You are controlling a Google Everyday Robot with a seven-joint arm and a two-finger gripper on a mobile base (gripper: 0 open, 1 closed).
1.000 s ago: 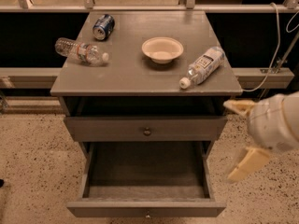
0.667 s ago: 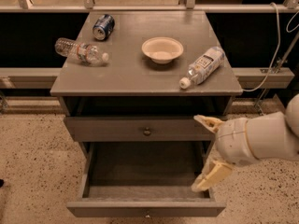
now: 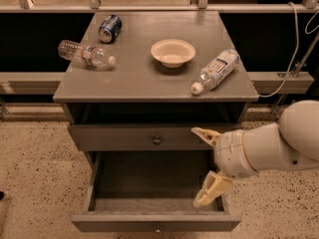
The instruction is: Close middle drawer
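Desk (image 3: 149, 83) top carries four loose items: a blue can (image 3: 109, 28) on its side at the back left, a clear bottle (image 3: 85, 54) lying at the left edge, a shallow white bowl (image 3: 173, 52) near centre, and a second labelled bottle (image 3: 217, 70) lying at the right front with its cap toward the edge. A cable (image 3: 294, 44) hangs to the right, clear of the desk. The upper drawer (image 3: 114, 138) sits almost flush. The middle drawer (image 3: 119, 223) is below it, pulled far out toward the camera: grey, deep empty box, flat front, small round knob at centre. The hand (image 3: 209, 162) hangs over the drawer's right side, fingers spread apart, gripping nothing; the lower fingertip is by the inner right front corner, contact unclear.
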